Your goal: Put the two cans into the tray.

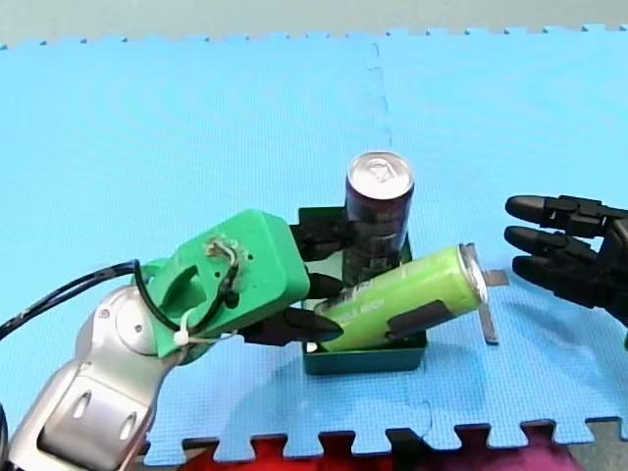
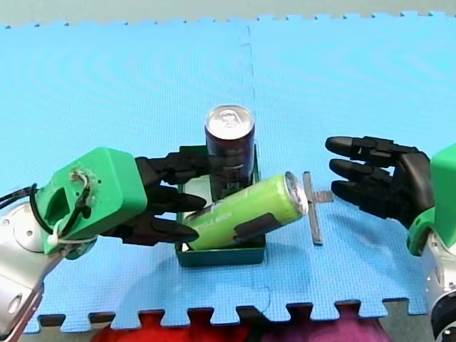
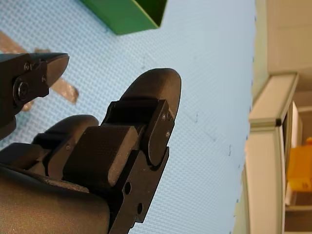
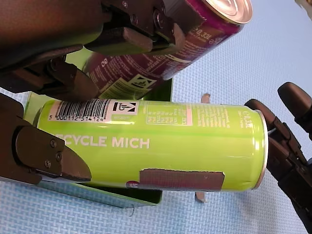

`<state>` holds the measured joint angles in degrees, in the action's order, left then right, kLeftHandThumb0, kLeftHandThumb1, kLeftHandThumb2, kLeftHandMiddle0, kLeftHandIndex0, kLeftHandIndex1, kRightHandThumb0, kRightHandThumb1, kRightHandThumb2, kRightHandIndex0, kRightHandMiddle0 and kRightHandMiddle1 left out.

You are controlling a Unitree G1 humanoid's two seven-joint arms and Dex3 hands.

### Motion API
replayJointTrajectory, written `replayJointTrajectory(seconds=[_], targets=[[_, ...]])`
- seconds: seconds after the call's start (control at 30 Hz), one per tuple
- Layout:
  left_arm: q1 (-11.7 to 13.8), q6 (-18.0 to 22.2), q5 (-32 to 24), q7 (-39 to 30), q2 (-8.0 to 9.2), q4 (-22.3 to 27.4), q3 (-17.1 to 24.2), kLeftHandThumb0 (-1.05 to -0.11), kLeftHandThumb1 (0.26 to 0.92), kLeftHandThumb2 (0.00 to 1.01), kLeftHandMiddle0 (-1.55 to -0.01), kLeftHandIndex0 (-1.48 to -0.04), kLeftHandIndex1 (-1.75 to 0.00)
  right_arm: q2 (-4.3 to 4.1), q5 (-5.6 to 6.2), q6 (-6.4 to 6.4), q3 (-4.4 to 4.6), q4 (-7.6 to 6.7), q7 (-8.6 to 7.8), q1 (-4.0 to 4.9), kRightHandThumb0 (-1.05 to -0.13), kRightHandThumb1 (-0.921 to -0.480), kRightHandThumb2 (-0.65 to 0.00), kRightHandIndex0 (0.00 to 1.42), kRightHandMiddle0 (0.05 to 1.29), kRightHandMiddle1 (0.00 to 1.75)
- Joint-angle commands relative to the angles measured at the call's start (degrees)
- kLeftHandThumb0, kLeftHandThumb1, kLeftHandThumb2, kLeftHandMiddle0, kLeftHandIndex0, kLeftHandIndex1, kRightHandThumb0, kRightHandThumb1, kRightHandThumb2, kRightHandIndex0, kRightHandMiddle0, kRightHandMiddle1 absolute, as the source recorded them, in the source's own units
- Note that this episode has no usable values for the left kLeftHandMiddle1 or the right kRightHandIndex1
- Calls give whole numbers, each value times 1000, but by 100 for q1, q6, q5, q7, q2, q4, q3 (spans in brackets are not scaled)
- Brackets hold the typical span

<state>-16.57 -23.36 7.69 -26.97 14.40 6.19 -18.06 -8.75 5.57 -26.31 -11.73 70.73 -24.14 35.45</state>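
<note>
A green tray sits on the blue mat. At its back stands a dark maroon can, upright. A lime-green can lies tilted across the tray, base down at the front left, top end sticking out over the right rim. My left hand reaches in from the left; its fingers close on the green can's base, and the upper finger lies against the maroon can. The second wrist view shows the green can between those fingers, with the maroon can behind. My right hand hovers to the right of the green can's top, apart from it.
A grey tape cross marks the mat between the tray and my right hand. The mat's jigsaw front edge runs close below the tray, with red and purple material beyond. The first wrist view shows a tray corner and pale furniture past the mat.
</note>
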Motion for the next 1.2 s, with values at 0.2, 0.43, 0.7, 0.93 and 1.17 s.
replayJointTrajectory(seconds=[0.2, 0.43, 0.7, 0.93, 1.17], targets=[[36, 178, -31, 31, -1, -64, 30, -1048, 918, 3, -739, -185, 0, -35, 16, -16, -19, -13, 2, 8, -620, -828, 0, 722, 1112, 1], [83, 151, -23, 56, 15, 79, 74, -1048, 913, 0, -729, -188, -3, -48, 1, -10, -15, 2, 20, 11, -621, -826, 0, 720, 1109, 0], [466, 715, -146, 184, 227, 566, 505, -1048, 898, 0, -680, -247, -25, -38, -6, 0, -6, -2, 31, 22, -617, -826, 0, 708, 1108, 0], [896, 645, -359, 115, 558, 1548, 949, -1048, 869, -1, -630, -321, -42, -42, -3, 8, -3, -23, 40, 9, -614, -827, 0, 699, 1108, 0], [1217, 94, -483, 312, 606, 2230, 1294, -1048, 844, 0, -671, -369, -40, -75, -10, 56, 7, -42, 43, 22, -608, -828, -1, 678, 1104, 0]])
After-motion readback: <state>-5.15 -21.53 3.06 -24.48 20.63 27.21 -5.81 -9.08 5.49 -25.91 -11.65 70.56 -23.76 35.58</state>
